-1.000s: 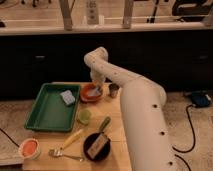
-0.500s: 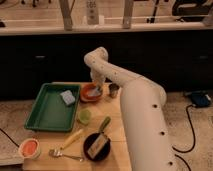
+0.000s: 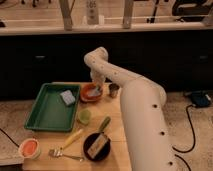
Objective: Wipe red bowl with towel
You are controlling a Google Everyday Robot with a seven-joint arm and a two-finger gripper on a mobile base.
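The red bowl [image 3: 89, 93] sits on the wooden table [image 3: 116, 130] just right of the green tray. A pale towel [image 3: 95, 91] lies inside the bowl at its right side. My gripper [image 3: 96, 88] hangs from the white arm [image 3: 115, 75] and reaches down into the bowl onto the towel.
A green tray [image 3: 47, 110] at the left holds a blue sponge [image 3: 67, 97]. A metal cup [image 3: 114, 90] stands right of the bowl. A green cup [image 3: 84, 116], a black pan with a brush [image 3: 97, 146], a yellow object, a metal fork [image 3: 67, 145] and an orange bowl [image 3: 29, 148] lie nearer.
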